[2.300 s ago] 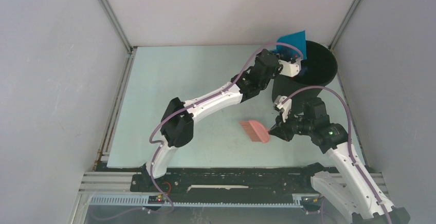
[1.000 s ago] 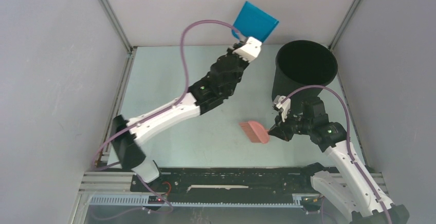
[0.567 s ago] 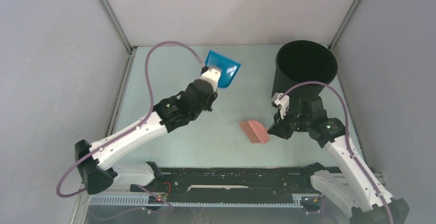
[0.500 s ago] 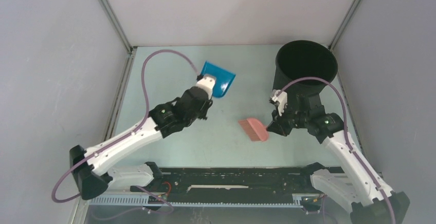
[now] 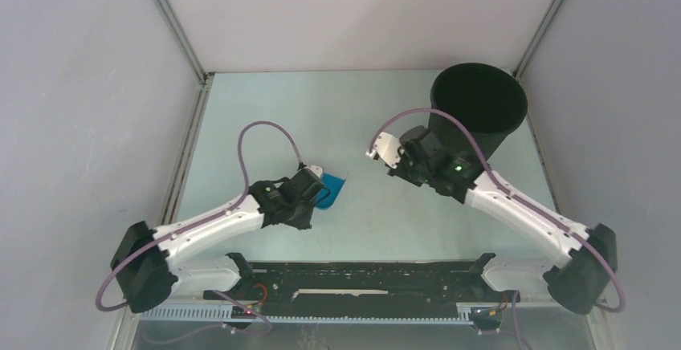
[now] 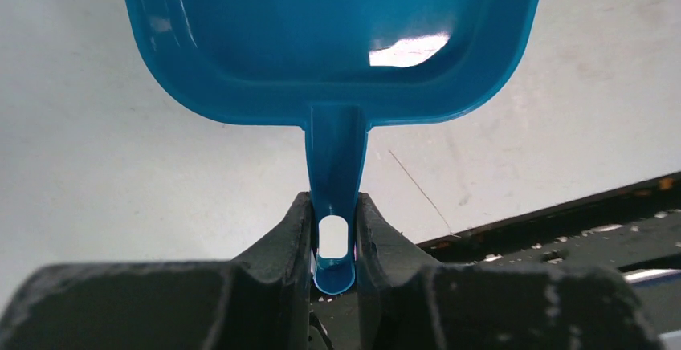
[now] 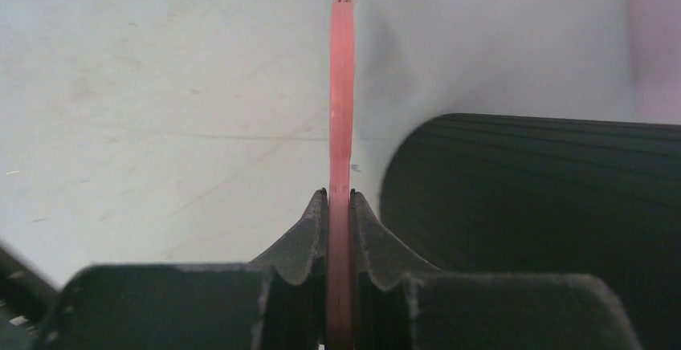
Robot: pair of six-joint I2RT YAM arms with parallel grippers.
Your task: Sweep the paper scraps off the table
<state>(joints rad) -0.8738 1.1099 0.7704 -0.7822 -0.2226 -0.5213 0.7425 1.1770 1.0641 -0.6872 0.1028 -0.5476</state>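
No scraps show on the table [image 5: 265, 117], and the dustpan [image 6: 329, 37] is bare, so the sweeping looks done; only laying the tools down seems left. Near the near edge, left of the middle, the left gripper [image 6: 333, 209] is clamped on the dustpan's handle. Right of the middle, the right gripper [image 7: 339, 197] pinches the brush [image 7: 341, 85] edge-on, beside the bin [image 5: 506, 129] in the far right corner. Whether the scraps lie inside it cannot be told.

A blue dustpan [image 6: 329, 37]; pink brush [image 7: 341, 125]; black bin [image 5: 479, 103].
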